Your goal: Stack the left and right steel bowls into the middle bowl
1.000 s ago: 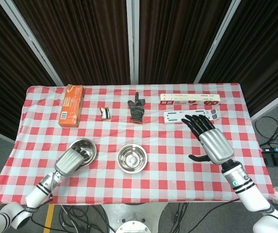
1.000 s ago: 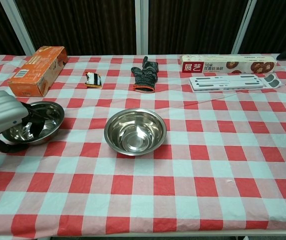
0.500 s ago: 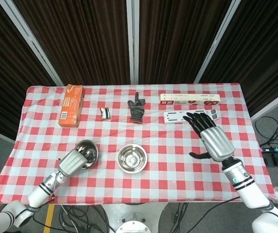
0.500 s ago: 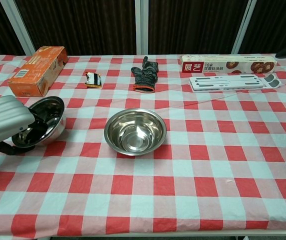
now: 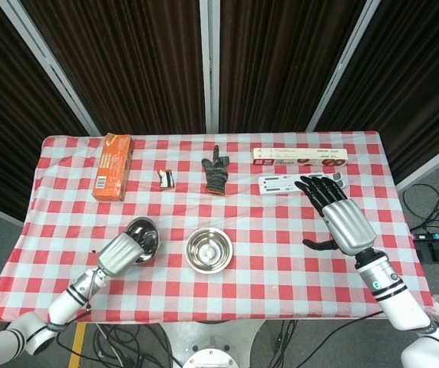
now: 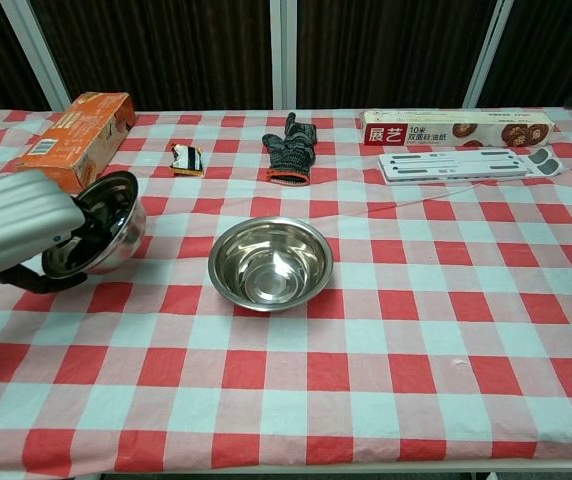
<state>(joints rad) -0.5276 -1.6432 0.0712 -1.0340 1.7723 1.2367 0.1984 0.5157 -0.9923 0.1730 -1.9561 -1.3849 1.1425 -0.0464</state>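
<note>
My left hand (image 5: 119, 253) (image 6: 14, 236) grips a steel bowl (image 5: 143, 240) (image 6: 109, 236) by its rim and holds it tilted steeply, lifted off the cloth at the left. The middle steel bowl (image 5: 208, 249) (image 6: 269, 262) sits upright and empty on the checked tablecloth, to the right of the held bowl. My right hand (image 5: 340, 218) hovers over the right side of the table with fingers spread and nothing in it; the chest view does not show it. No third steel bowl is visible in either view.
Along the far side lie an orange box (image 5: 112, 165) (image 6: 76, 140), a small black and white packet (image 5: 166, 179) (image 6: 187, 159), a dark knitted glove (image 5: 216, 173) (image 6: 291, 149), a long flat box (image 5: 300, 156) (image 6: 456, 127) and a white tray (image 5: 296, 182) (image 6: 471, 163).
My left hand has lifted the left bowl off the cloth, tipped it up and carried it slightly right toward the middle bowl. The right hand has drifted a little right.
</note>
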